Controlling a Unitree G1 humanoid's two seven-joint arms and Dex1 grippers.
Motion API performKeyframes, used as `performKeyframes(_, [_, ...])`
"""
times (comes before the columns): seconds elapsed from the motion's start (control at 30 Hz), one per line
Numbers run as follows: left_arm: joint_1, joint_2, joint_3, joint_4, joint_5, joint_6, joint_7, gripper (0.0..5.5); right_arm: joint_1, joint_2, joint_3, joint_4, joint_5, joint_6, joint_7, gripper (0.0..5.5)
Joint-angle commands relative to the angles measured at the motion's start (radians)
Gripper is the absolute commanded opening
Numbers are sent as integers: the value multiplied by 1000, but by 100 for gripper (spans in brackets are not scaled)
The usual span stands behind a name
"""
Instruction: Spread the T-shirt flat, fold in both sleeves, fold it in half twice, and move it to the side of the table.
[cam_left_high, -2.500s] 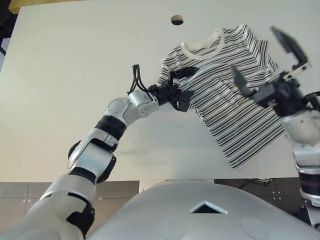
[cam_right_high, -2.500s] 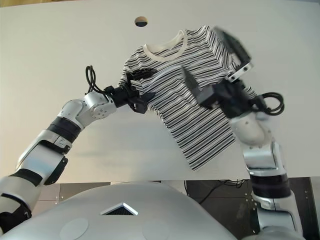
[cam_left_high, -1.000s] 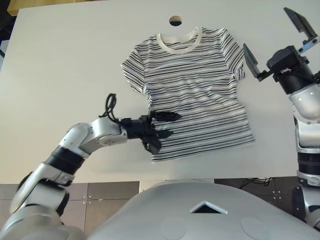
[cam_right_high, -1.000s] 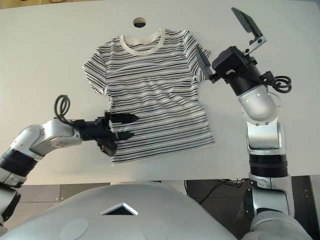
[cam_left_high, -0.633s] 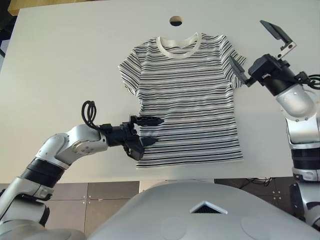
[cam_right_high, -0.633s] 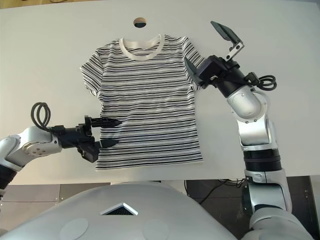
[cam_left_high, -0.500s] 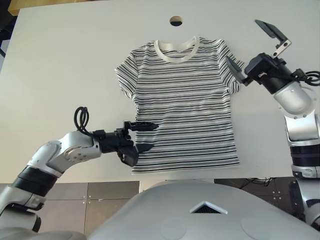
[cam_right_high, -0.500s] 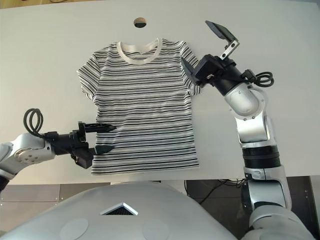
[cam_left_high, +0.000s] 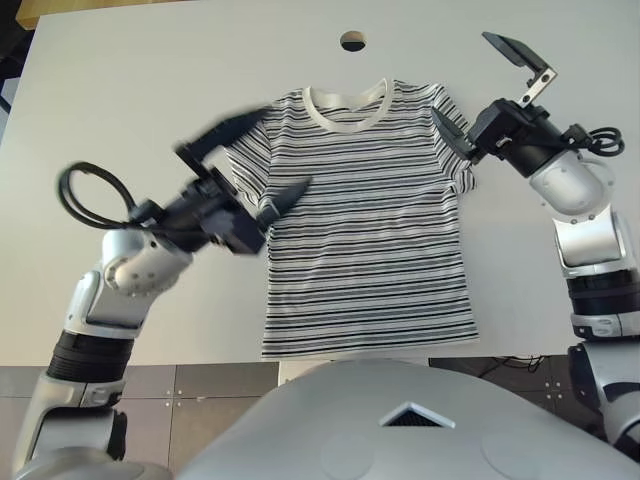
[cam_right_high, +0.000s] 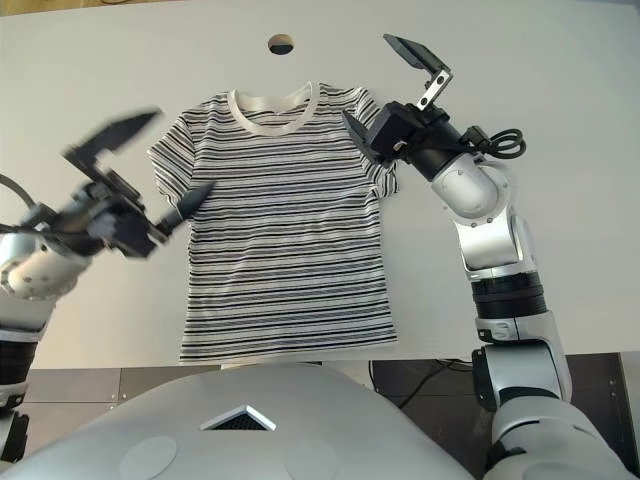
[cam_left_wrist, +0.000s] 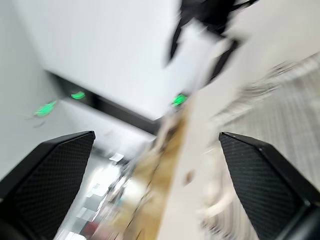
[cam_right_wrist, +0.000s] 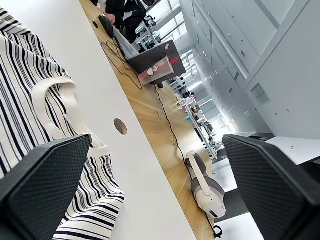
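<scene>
- The T-shirt (cam_left_high: 365, 220), striped black and white, lies spread flat on its back on the white surface (cam_left_high: 130, 90).
- Its cream collar (cam_left_high: 346, 100) points to the far edge. Its hem (cam_left_high: 370, 340) lies close to the near edge, on the robot's side.
- Both short sleeves are spread out and unfolded: the left sleeve (cam_right_high: 168, 158) and the right sleeve (cam_left_high: 463, 175).
- The left end effector (cam_left_high: 255, 160) is raised over the left sleeve with its two fingers spread wide apart and nothing between them. One finger reaches over the shirt's edge and the other over the bare surface.
- The right end effector (cam_left_high: 482, 90) is also wide open and holds nothing. Its lower finger is over the shoulder by the right sleeve and its upper finger points up and away. Whether the lower finger touches the cloth cannot be told.
- A round hole (cam_left_high: 352, 41) in the surface lies just beyond the collar.
- A black cable loop (cam_left_high: 85, 195) stands out from the left wrist.
- In the right wrist view, a wooden desk (cam_right_wrist: 150, 105) with objects on it runs beyond the surface's far edge.
</scene>
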Motion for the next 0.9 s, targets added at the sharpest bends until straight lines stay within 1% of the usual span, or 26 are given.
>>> performKeyframes(0.03, [41,30,16,115,257,117,59,460,57,-19,-22,-44,-3,-20,-5,483])
performKeyframes(0.1, [95,59,-1,136,330,139,47,460,79,-34,-43,-56,2,-22,-5,483])
performKeyframes(0.17, [126,83,-21,130,354,130,11,460,87,-41,-57,-57,2,-21,-6,483])
performKeyframes(0.33, [71,101,-100,198,388,90,-43,460,68,-26,-53,-27,-6,-23,-9,483])
performKeyframes(0.5, [39,136,-138,238,426,73,-78,460,80,-22,-53,-16,-7,-23,-13,483])
performKeyframes(0.63, [-69,116,-195,292,512,90,-61,460,96,-9,-39,-4,-12,-26,-19,483])
performKeyframes(0.77, [-175,54,-242,357,565,140,-15,460,109,-4,-41,2,-12,-26,-32,483])
performKeyframes(0.9, [-213,23,-263,434,597,203,51,460,122,-7,-53,3,-2,-25,-41,483])
